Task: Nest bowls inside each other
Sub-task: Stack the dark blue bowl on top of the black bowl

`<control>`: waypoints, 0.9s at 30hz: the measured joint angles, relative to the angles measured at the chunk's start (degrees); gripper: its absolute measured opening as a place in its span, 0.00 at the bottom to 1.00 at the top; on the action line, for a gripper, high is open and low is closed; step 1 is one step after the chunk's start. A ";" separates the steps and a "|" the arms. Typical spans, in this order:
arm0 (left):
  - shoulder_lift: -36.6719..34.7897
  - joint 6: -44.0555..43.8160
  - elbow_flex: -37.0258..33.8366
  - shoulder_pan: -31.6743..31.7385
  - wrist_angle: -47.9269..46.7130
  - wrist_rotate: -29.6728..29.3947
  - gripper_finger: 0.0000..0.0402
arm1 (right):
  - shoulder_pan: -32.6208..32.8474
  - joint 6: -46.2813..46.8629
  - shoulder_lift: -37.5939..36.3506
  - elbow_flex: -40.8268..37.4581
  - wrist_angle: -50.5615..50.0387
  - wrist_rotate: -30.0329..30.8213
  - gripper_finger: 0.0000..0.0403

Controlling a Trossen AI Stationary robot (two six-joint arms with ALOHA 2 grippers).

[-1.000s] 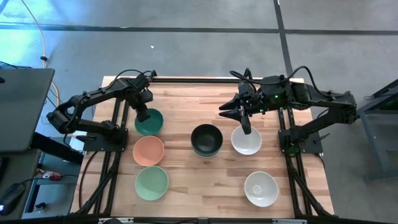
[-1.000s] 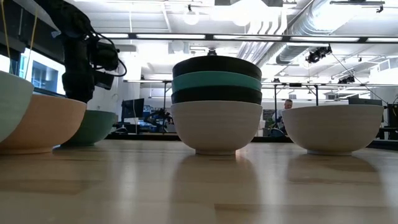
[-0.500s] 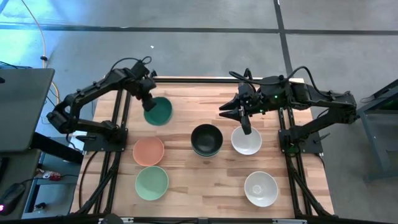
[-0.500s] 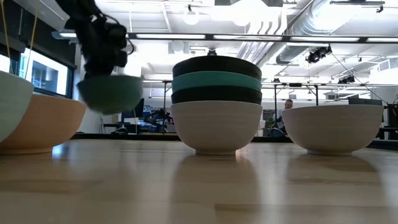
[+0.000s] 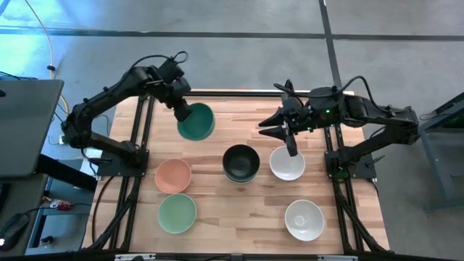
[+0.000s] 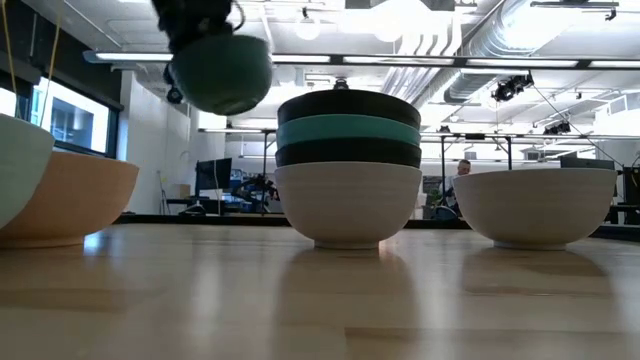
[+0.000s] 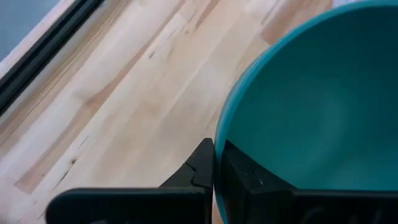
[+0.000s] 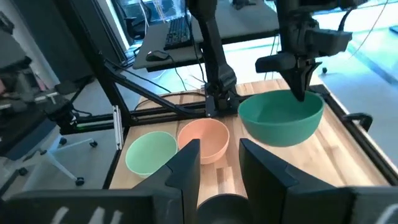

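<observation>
High view showed the left gripper (image 5: 183, 110) clamped on the rim of the dark green bowl (image 5: 197, 122), held in the air near the stack (image 5: 241, 162). The right gripper (image 5: 290, 139) hung open over a white bowl (image 5: 287, 164). Best to centre it over the stack, level, before lowering.

Two dark jointed arms (image 5: 109, 94), black cables.

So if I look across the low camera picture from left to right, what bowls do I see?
Mint green bowl → peach bowl → dark green bowl up in the air → stack of bowls → white bowl.
</observation>
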 joint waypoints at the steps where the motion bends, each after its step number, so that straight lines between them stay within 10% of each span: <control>1: 1.11 -0.23 1.72 -1.25 -0.83 -0.39 0.00 | 0.00 -0.12 -0.39 0.00 0.03 0.00 0.26; 27: 34.87 -2.95 37.12 -23.90 -7.61 -2.60 0.00 | -0.01 -4.02 -16.62 0.00 -5.51 2.80 0.26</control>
